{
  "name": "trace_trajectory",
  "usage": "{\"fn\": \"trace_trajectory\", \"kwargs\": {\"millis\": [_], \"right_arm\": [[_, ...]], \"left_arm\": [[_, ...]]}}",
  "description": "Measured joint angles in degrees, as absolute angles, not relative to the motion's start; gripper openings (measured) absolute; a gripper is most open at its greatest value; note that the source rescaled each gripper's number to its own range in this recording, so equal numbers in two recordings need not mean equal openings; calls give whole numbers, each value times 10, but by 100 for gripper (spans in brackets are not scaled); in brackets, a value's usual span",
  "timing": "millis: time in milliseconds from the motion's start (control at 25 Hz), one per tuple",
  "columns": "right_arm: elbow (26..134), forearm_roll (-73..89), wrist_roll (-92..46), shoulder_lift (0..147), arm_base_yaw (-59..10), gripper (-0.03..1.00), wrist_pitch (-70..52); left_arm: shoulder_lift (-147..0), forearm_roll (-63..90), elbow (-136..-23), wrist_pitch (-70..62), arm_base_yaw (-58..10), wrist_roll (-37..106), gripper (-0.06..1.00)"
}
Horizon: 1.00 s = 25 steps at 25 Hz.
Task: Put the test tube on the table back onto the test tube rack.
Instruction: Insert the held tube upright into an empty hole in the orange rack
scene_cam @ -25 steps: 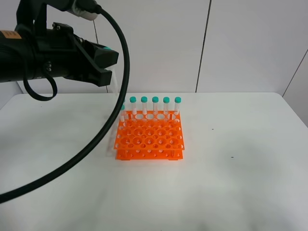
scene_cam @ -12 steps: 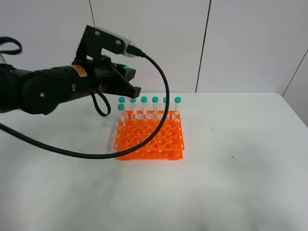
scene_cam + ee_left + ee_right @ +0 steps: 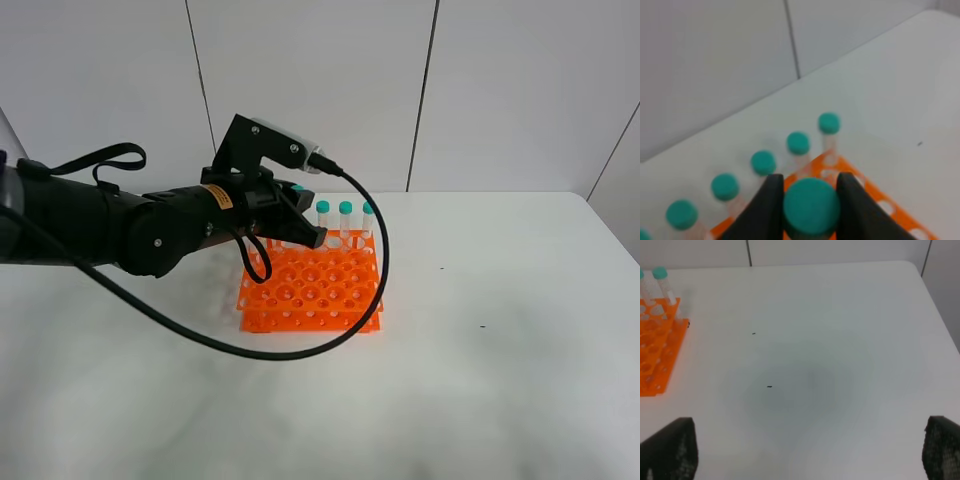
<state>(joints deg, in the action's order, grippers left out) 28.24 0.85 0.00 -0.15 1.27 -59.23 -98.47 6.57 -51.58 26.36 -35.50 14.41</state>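
Now L claw [image 3: 811, 209] grips tube [image 3: 810, 200] over rack [image 3: 322, 292] far-left; next: line up, lower straight in. R claw [image 3: 810, 455] wide.

Left end effector [image 3: 306, 233] over orange test tube rack [image 3: 320, 292], teal-capped tubes [image 3: 345, 214], white table [image 3: 490, 350]

Nothing is legible (yellow sticker [image 3: 214, 197] on left arm [image 3: 120, 228] too small).

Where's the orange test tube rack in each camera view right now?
Exterior high: test tube rack at centre, left gripper over its back-left part.
Left wrist: its orange grid just beyond the gripped test tube.
Right wrist: rack cut off at the frame edge.
Shared landmark: teal-capped tubes in its back row.
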Motion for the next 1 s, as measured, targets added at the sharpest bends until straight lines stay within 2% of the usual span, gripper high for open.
{"fn": "trace_trajectory", "kwargs": {"millis": [200,520,1000], "right_arm": [[282,9,0,-2,13,100,-592],[282,9,0,-2,13,100,-592],[282,11,0,-2,13,100,-592]], "left_arm": [[-1000,66,-536,278,-320,144,1],[-1026,66,-595,198,-320,147,1],[-1081,66,-601,217,-309,146,1]]}}
